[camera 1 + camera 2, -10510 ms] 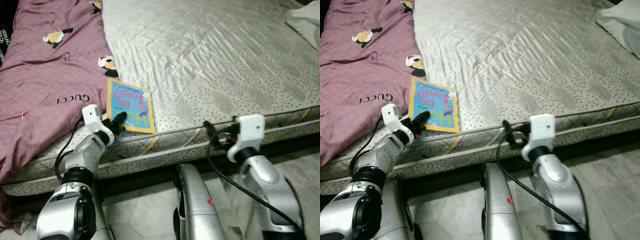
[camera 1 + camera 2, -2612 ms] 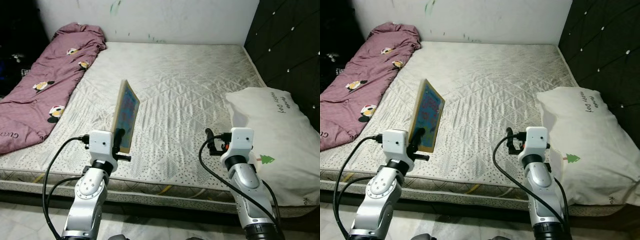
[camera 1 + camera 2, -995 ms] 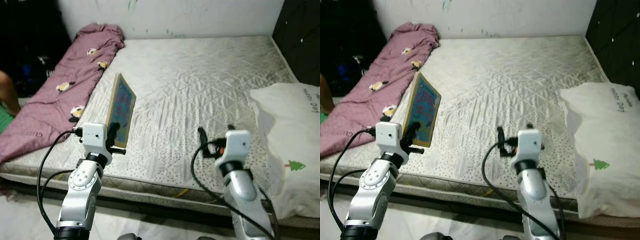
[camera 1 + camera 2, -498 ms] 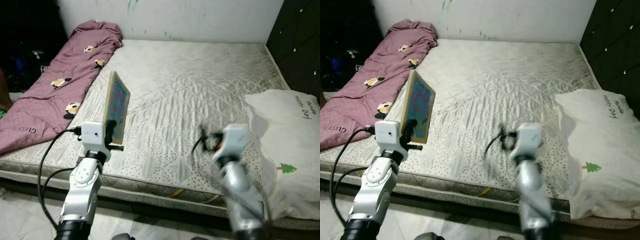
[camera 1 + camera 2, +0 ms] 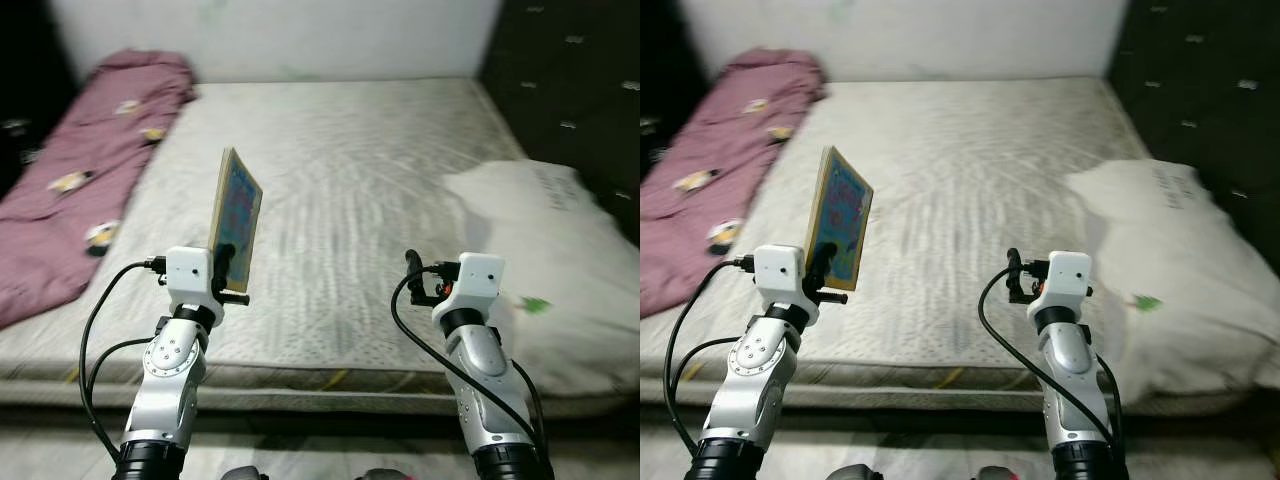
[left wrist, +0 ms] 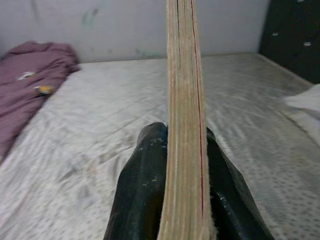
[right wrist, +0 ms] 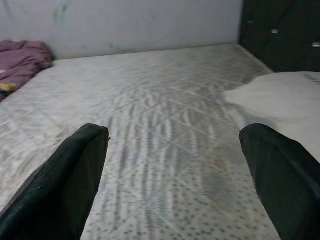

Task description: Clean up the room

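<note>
A thick children's board book with a blue picture cover stands upright on edge, held above the near part of the mattress. My left gripper is shut on its lower edge; in the left wrist view both black fingers press the book's pale page edge. My right gripper hovers over the mattress near the front edge, open, with nothing between its fingers.
A mauve blanket with cartoon prints lies along the mattress's left side. A white pillow with a small green tree print rests at the right. A dark padded headboard rises behind it. A pale wall backs the bed.
The camera has swung right and the picture is blurred. My left gripper still holds the book upright, as half a second ago; long before, the book lay flat on the mattress.
</note>
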Motion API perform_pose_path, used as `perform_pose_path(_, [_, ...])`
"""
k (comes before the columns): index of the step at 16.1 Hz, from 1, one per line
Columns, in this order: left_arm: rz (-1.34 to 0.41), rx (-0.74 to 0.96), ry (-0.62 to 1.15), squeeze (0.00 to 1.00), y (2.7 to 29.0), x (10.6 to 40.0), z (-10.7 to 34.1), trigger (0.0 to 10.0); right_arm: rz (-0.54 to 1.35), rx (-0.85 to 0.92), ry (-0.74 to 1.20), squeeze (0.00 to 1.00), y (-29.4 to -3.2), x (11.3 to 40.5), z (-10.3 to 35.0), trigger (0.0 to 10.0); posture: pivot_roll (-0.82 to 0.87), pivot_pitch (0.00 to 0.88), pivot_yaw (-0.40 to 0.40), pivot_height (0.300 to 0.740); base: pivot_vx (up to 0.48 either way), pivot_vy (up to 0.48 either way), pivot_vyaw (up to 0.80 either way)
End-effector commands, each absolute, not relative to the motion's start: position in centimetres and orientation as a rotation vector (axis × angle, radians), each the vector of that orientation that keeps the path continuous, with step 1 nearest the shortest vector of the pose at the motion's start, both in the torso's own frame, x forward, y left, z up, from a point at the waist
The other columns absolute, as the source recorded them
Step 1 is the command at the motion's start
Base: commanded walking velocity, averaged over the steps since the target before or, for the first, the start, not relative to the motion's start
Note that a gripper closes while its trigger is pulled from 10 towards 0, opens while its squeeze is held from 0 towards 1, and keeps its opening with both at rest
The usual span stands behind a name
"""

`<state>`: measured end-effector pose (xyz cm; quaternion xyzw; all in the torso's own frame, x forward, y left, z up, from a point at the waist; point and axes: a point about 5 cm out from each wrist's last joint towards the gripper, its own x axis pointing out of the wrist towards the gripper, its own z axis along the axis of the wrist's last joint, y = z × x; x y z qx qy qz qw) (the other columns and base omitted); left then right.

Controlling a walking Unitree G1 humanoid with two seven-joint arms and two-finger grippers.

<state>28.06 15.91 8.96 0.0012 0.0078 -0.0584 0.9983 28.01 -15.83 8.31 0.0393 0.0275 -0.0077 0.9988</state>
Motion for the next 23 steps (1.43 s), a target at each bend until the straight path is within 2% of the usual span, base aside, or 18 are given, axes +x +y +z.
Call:
perform_pose_path(1, [-0.112,0.014,-0.025,0.00,16.4,27.9,10.0,10.0,0.013,0.097,0.055,0.00,-15.1,28.0,8.5,10.0,-0.04,0.000,0.053,0.740,0.000,0.000,-0.80])
perform_pose_path(3, [-0.114,0.017,-0.009,0.00,17.0,27.2,9.8,10.0,0.007,0.142,0.042,0.00,-15.1,27.8,8.9,10.0,-0.05,0.000,0.066,0.740,0.000,0.000,-0.70])
perform_pose_path(9, [-0.153,0.001,-0.053,0.00,16.1,27.7,11.2,10.0,0.064,0.108,0.025,0.00,-14.5,28.6,9.5,10.0,-0.03,0.000,0.029,0.740,0.000,0.000,0.00])
perform_pose_path(21, [-0.148,-0.024,-0.040,0.00,16.1,27.7,11.5,10.0,0.059,0.118,0.025,0.00,-14.6,28.7,9.9,10.0,-0.05,0.000,0.031,0.740,0.000,-0.343,0.00])
perform_pose_path(23, [-0.138,-0.031,-0.049,0.00,16.1,27.7,11.6,10.0,0.061,0.118,0.027,0.00,-14.7,28.8,10.0,10.0,-0.04,0.000,0.028,0.740,0.000,0.000,0.00])
